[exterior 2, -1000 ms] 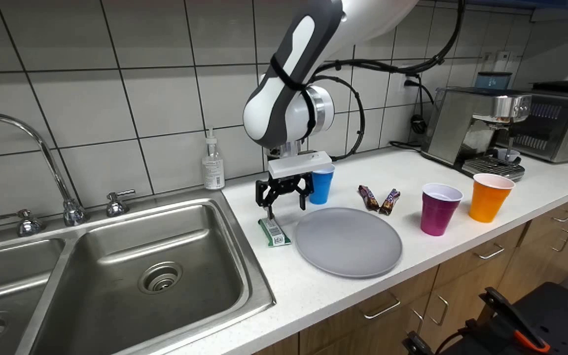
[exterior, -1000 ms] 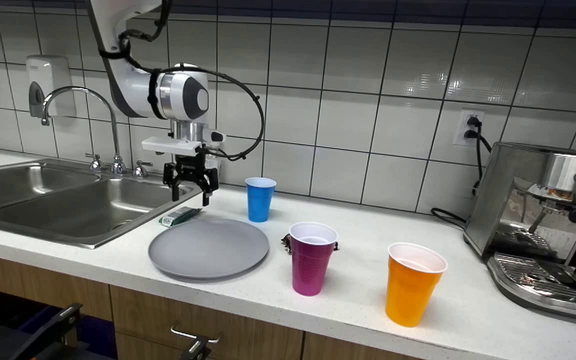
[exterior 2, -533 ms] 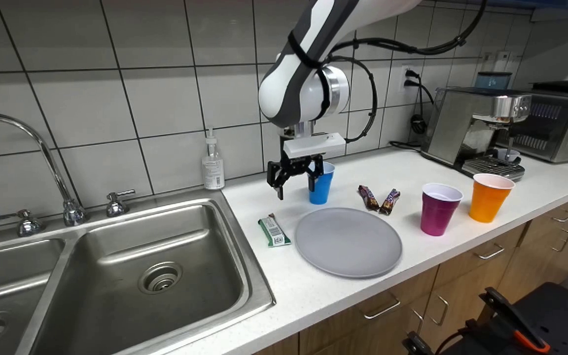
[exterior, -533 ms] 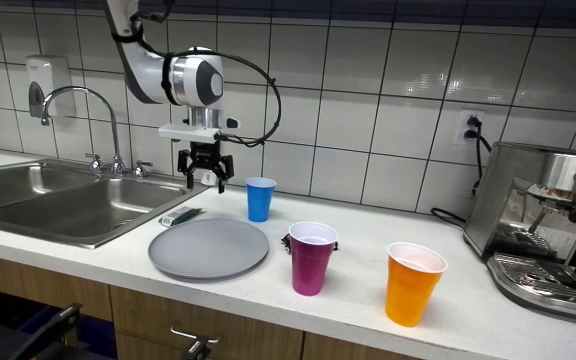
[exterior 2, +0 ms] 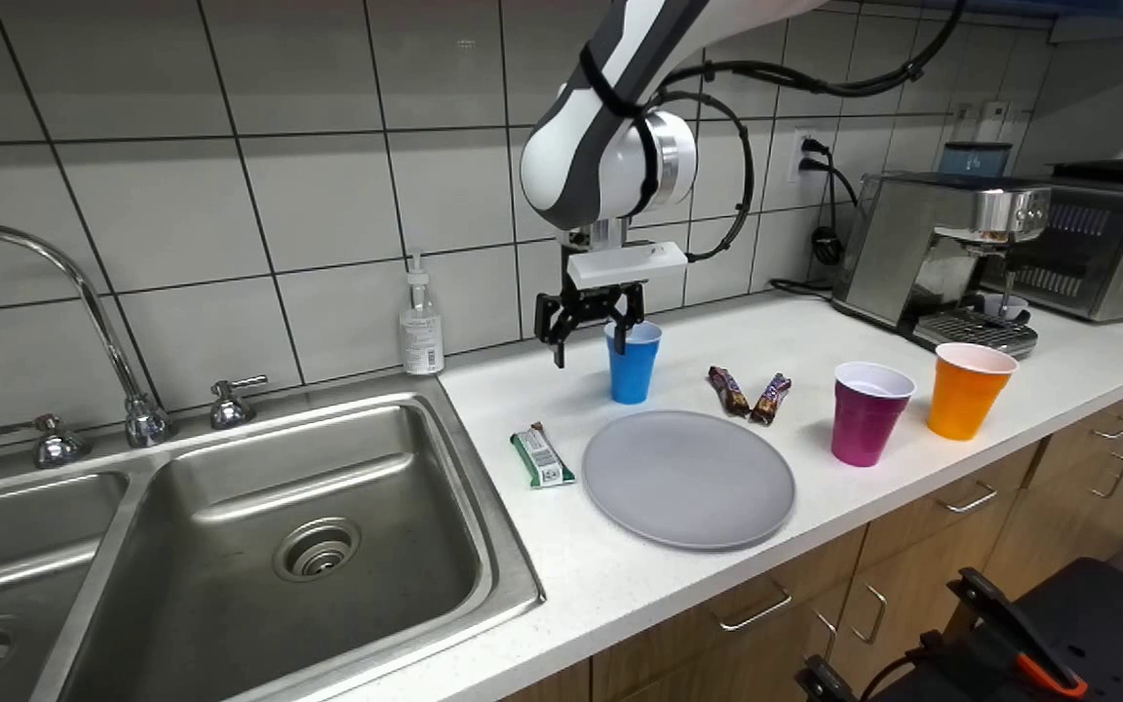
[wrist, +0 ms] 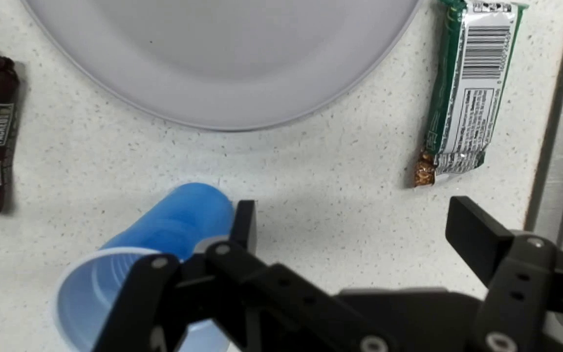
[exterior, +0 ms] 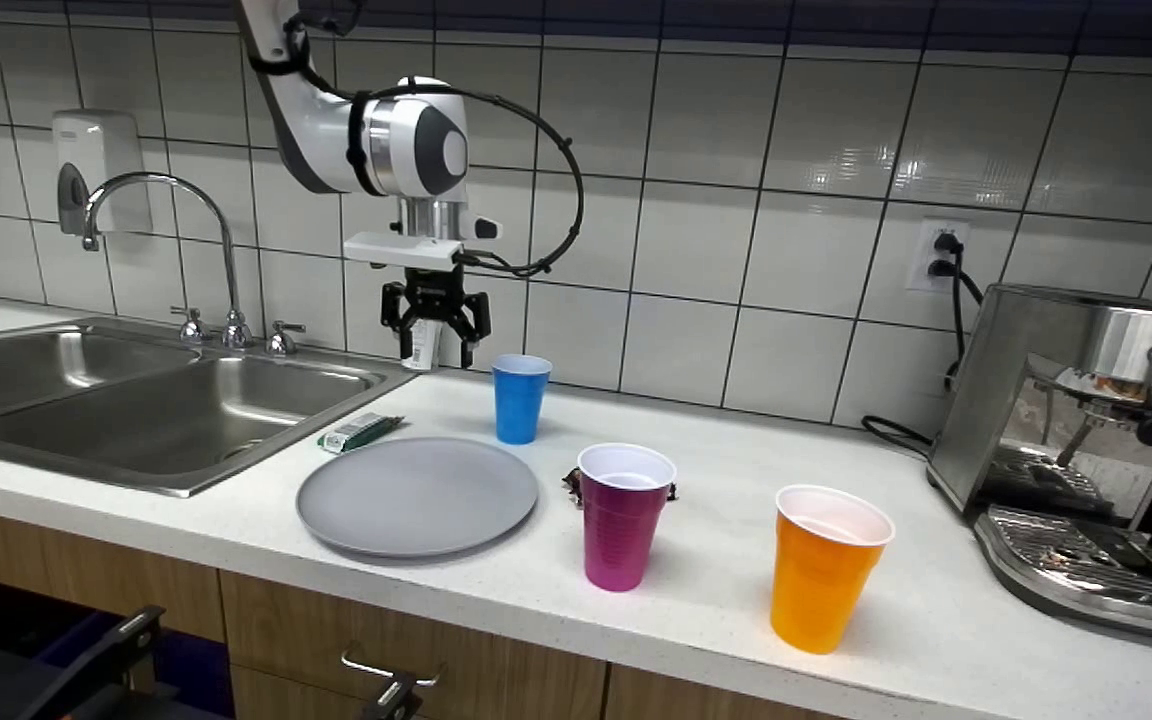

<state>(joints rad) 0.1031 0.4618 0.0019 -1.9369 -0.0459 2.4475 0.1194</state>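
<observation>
- The gripper [exterior: 436, 353] is hanging released in the air above the counter [exterior: 716, 440], its jaws pointing toward six o'clock and standing wide apart.
- In the wrist view, the speckled counter is showing between the two fingers [wrist: 477, 232].
- The blue cup [exterior: 519, 405] is standing upright on the counter, nearest the gripper yet apart from it: it is sitting at four o'clock from the gripper in both exterior views and at nine o'clock in the wrist view, where a finger is covering part of it.
- The green-wrapped bar [wrist: 472, 93] is lying flat between the grey plate [wrist: 227, 63] and the steel sink [wrist: 562, 146], resting between one and two o'clock from the gripper in the wrist view.
- The grey plate is resting near eleven o'clock from the gripper in the wrist view.
- Two brown-wrapped bars [exterior 2: 771, 400] are lying near each other at one o'clock from the plate in an exterior view.
- In an exterior view, the purple cup [exterior 2: 871, 414] and the orange cup [exterior 2: 971, 390] are standing upright between two and three o'clock from the plate, the orange one farther off.
- The soap bottle [exterior 2: 422, 336] is standing at the sink's back corner, at nine o'clock from the gripper in an exterior view.
</observation>
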